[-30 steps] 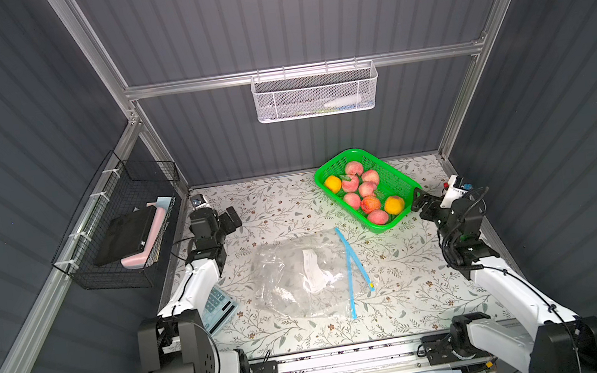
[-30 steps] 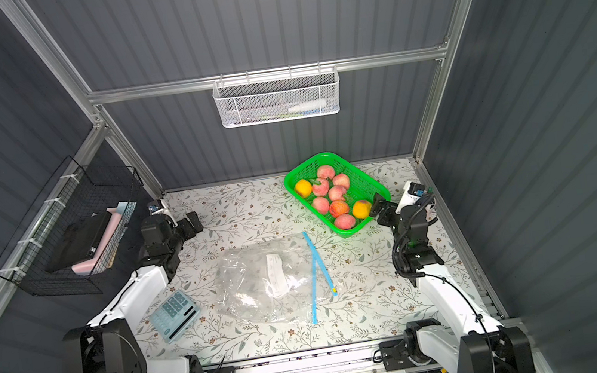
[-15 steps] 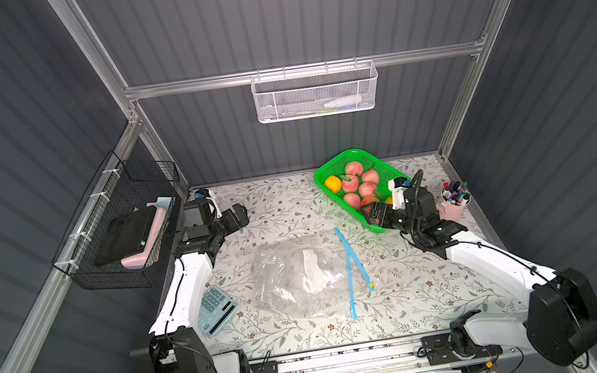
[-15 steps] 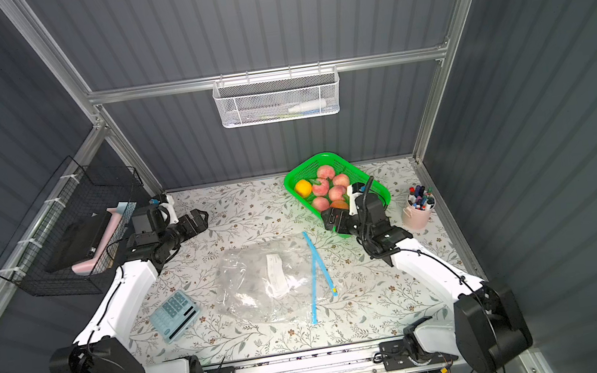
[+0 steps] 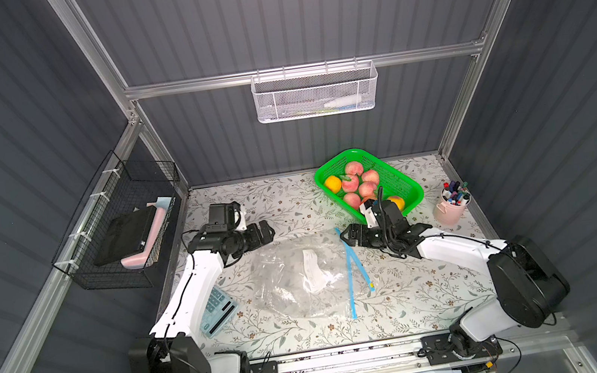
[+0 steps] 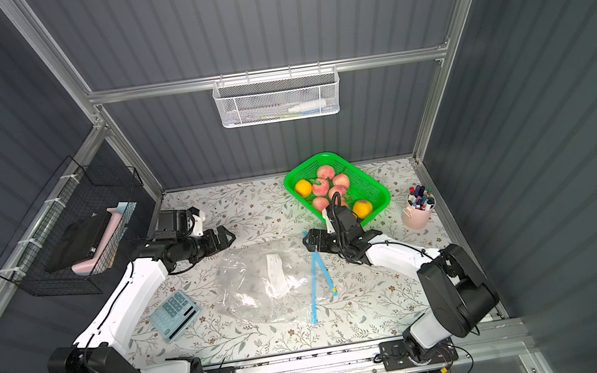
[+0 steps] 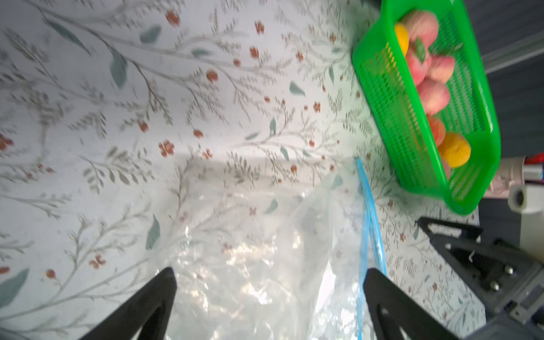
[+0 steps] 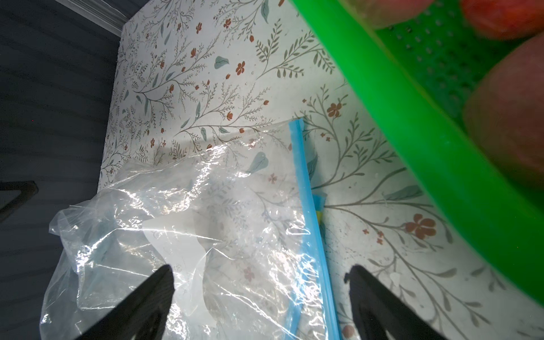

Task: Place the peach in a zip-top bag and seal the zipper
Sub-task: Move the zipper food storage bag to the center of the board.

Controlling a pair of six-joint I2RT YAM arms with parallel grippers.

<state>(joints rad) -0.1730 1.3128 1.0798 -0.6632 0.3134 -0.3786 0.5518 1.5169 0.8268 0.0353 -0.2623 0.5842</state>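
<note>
Peaches (image 5: 367,188) — round, pink — sit in perforated green basket (image 5: 401,181); crinkled clear bag (image 5: 285,275) flat; both jaws wide.

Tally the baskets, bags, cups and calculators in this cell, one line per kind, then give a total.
Baskets: 3 (green, white, black)
Bag: 1
Cup: 1
Calculator: 1
Total: 6

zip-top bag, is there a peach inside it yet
No, the zip-top bag holds no fruit; the peaches sit in the green basket.
</note>
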